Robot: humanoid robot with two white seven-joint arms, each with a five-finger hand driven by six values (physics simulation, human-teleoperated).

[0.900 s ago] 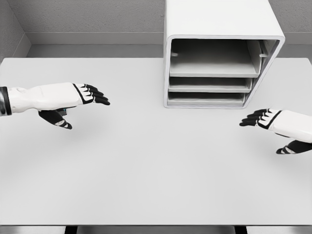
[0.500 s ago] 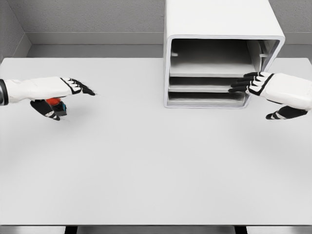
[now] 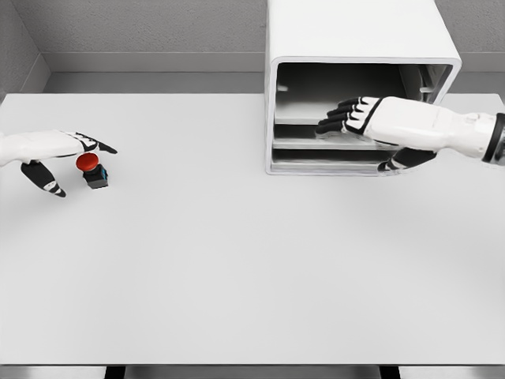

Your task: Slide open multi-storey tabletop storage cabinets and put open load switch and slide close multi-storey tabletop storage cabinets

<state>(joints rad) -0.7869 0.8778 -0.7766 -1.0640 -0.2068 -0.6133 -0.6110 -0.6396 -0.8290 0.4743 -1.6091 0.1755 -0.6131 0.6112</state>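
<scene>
The right hand [image 3: 359,118] reaches in from the right edge of the picture, forearm nearly level, with its dark fingers [image 3: 335,120] stretched forward and loosely together, holding nothing. The fingertips sit in front of the cabinet's [image 3: 355,39] open face, over the front edge of the upper shelf [image 3: 304,120]; whether they touch it cannot be told. The thumb [image 3: 398,162] hangs below, across the lower shelves. The hand and forearm cover the right half of the shelf fronts, and the cabinet's top is cut off by the upper picture edge. The cabinet stands at the bench's [image 3: 252,268] far edge, right of the middle.

At the bench's left edge, the left hand [image 3: 55,150] lies flat and low, fingers extended and relaxed, thumb [image 3: 39,178] dropped beneath, grasping nothing. Its wrist is cut off by the picture edge. The load switch [image 3: 92,168], red-capped on a dark base, stands just under the fingertips; contact is unclear.
</scene>
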